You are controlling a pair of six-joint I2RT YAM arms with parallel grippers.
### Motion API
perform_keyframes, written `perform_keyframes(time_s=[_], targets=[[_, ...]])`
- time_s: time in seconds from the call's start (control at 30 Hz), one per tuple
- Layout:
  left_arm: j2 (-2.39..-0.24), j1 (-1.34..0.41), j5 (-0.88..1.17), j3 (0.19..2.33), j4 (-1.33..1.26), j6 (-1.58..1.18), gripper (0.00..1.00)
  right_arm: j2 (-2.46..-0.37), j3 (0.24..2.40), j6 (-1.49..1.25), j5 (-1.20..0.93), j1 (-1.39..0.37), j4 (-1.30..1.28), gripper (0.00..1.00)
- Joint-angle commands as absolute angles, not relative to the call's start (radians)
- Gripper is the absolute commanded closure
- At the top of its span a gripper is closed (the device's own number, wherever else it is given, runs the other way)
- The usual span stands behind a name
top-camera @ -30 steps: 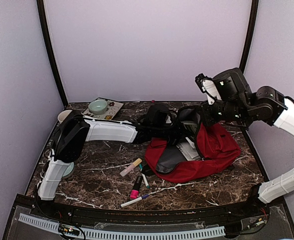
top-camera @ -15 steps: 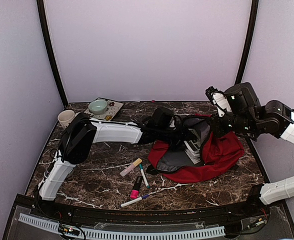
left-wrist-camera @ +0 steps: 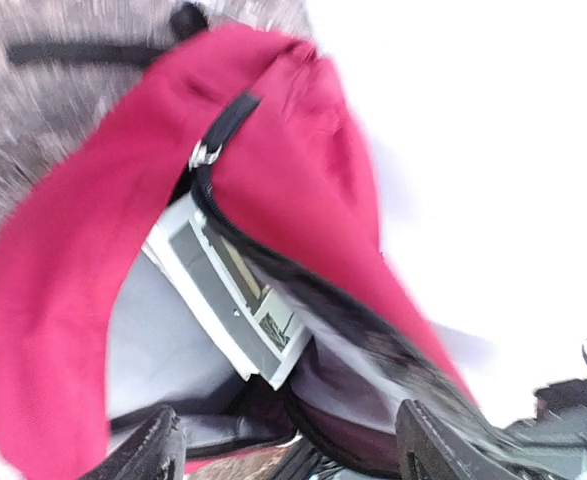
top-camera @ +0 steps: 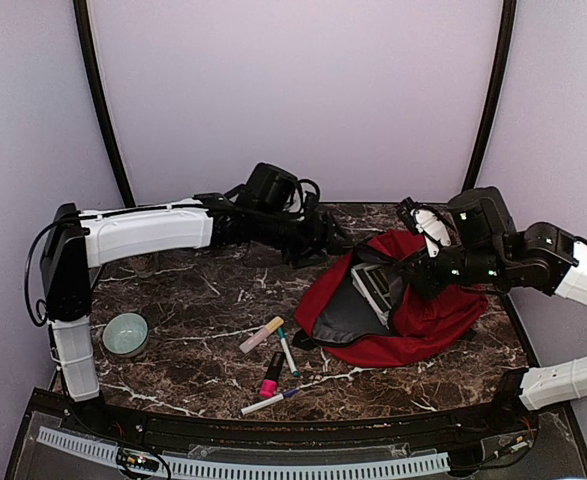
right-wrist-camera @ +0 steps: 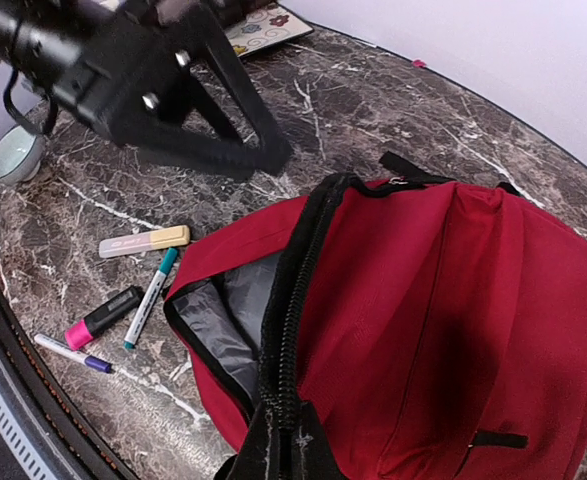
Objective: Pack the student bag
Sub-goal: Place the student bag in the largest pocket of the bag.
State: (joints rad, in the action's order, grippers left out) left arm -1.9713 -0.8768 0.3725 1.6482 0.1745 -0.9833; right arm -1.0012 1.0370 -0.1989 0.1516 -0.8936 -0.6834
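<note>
Rim of student bag (top-camera: 423,310) is clenched by R fingers (right-wrist-camera: 273,455); L fingers (left-wrist-camera: 158,450) are released, empty. If rim is slipped, opening could be collapsed before pens (top-camera: 278,350) near-side of L fingers are loaded.

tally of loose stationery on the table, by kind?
Highlighters: 2 - yellow highlighter, pink highlighter
Pens: 2 - teal pen, white pen with purple cap
Total: 4

Dark marble tabletop (top-camera: 203,300) w/ pale lilac walls (top-camera: 293,90) & black corner posts (top-camera: 103,110).
</note>
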Motion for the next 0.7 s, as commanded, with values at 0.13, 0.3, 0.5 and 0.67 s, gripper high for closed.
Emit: perform_keyframes(time_s=[0.13,0.3,0.5,0.67], targets=[[-1.843,-0.764,0.324,1.572,0.395,-0.623,0.27,-1.070,0.964,-0.224,-0.195,-0.890,-0.609,1.00],[-1.894,-0.706,0.448,1.610,0.348,-0.515,0.27,-1.135,0.902,-0.346,-0.261,-0.890,-0.607,1.00],[-2.018,-0.699,0.538,1.810,0.395,-0.419,0.28,-1.227,0.927,-0.418,-0.240,-0.890,-0.587,0.82],[-2.058,-0.691,0.588,1.870,0.417,-0.356,0.29,-1.258,0.991,-0.443,-0.193,-0.888,-0.589,0.72]])
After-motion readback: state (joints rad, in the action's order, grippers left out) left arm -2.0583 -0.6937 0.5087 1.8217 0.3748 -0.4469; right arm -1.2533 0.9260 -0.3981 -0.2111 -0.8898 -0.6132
